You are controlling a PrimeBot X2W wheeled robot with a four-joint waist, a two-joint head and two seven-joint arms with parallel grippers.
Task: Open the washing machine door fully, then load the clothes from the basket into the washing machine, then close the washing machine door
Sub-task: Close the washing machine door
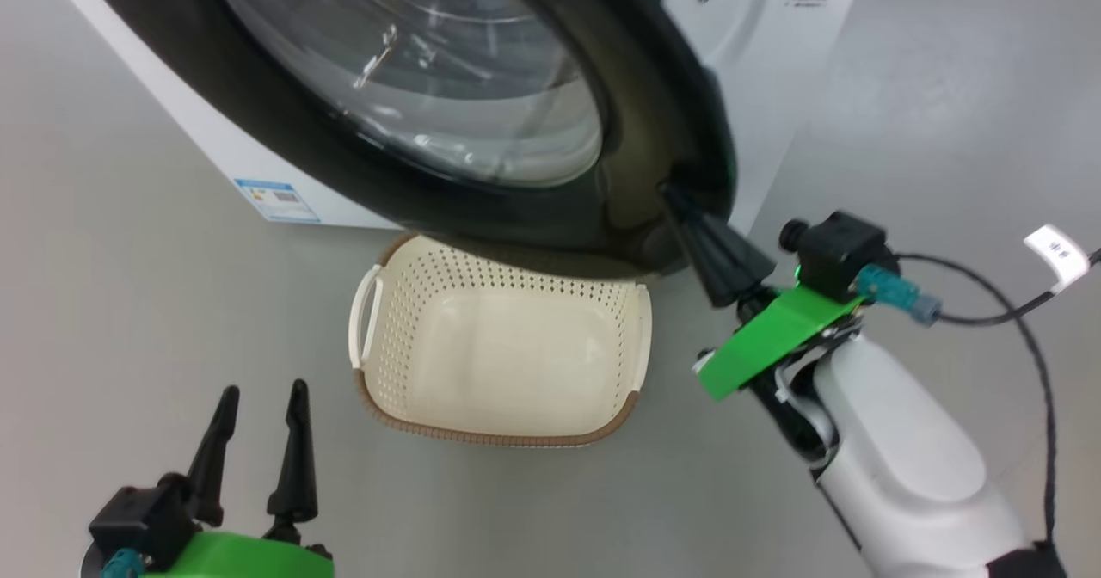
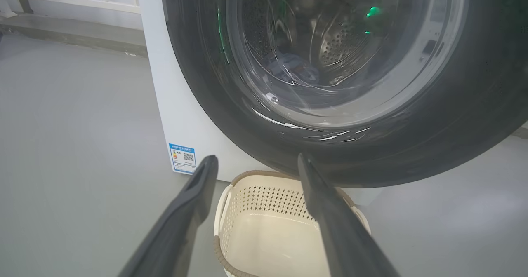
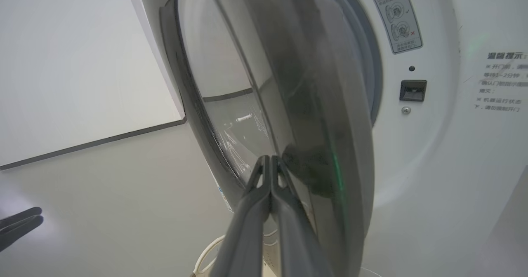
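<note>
Lower left: left gripper [image 1: 265, 386] splayed, empty. Middle: perforated cream basket [image 1: 482, 433], brown woven rim, partly under glossy black-rimmed door [image 1: 284, 131] with bulging glass, ajar from white boxy washer [image 1: 774, 62]. Right: right gripper [image 1: 671, 193] pinched shut, holding nothing, tips at door's rim.

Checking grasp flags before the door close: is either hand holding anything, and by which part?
Nothing is held. The left hand is open and empty; the right hand is shut on nothing, tips at the black rim of the washing machine door.
</note>
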